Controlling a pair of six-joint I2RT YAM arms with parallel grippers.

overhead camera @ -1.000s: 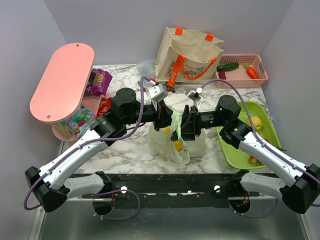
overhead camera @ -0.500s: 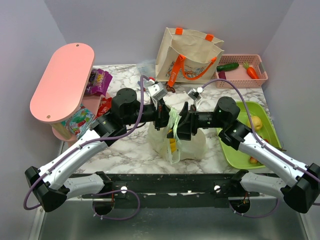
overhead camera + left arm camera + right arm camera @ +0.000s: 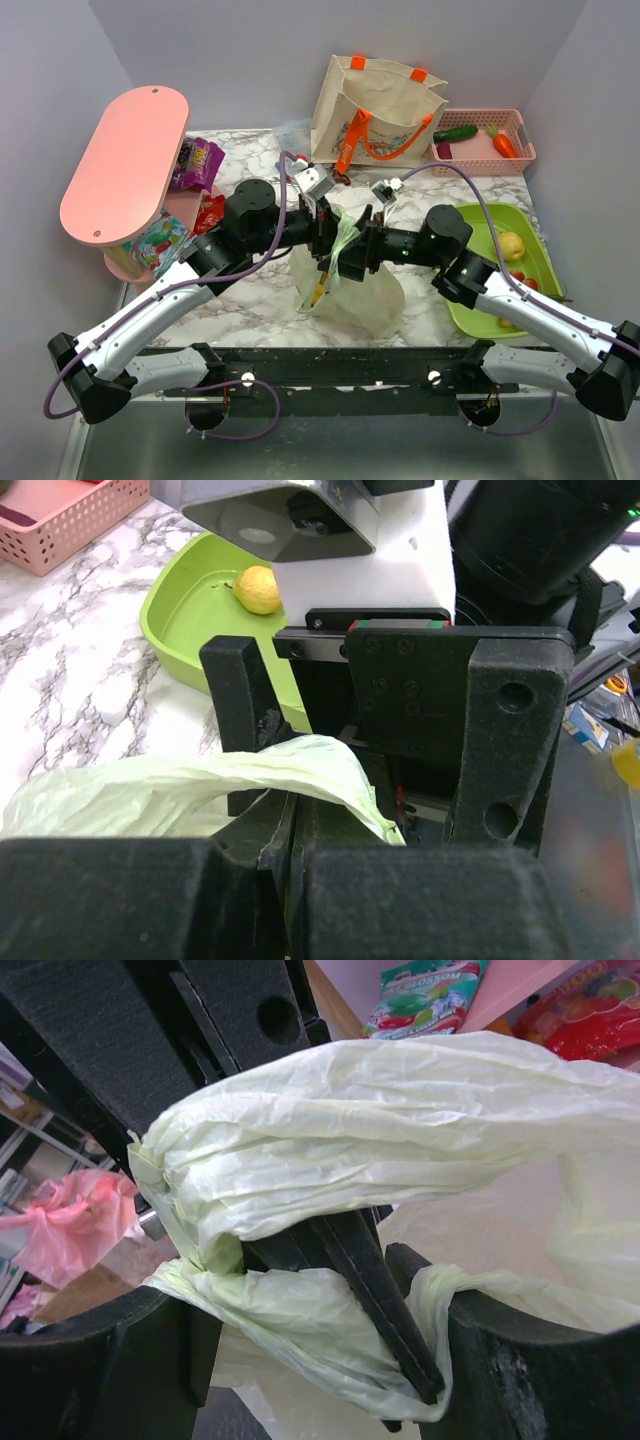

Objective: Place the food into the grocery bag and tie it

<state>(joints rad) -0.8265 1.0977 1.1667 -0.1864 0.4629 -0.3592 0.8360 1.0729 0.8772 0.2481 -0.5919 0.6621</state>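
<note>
The pale green grocery bag [image 3: 352,292] lies at the table's middle, its handles [image 3: 343,240] drawn up between my two grippers. My left gripper [image 3: 326,232] is shut on one handle, and plastic [image 3: 150,790] spills out of its closed jaws [image 3: 295,815]. My right gripper [image 3: 358,250] faces it, open. In the right wrist view the left's shut fingers [image 3: 385,1295] reach between my right gripper's spread jaws [image 3: 295,1295], with handle plastic [image 3: 380,1130] draped over and around them. Something yellow [image 3: 318,292] shows through the bag. A yellow fruit [image 3: 513,245] [image 3: 258,588] lies in the green tray [image 3: 480,305].
A beige tote with orange handles [image 3: 375,110] stands at the back. A pink basket [image 3: 485,140] at the back right holds a cucumber and a carrot. At the left are a pink shelf [image 3: 125,160] and snack packets [image 3: 197,162].
My right gripper has opened and pushed left until its fingers straddle the left gripper's tips. The bag has stayed in about the same place, still upright. The left gripper has stayed shut on the handle.
</note>
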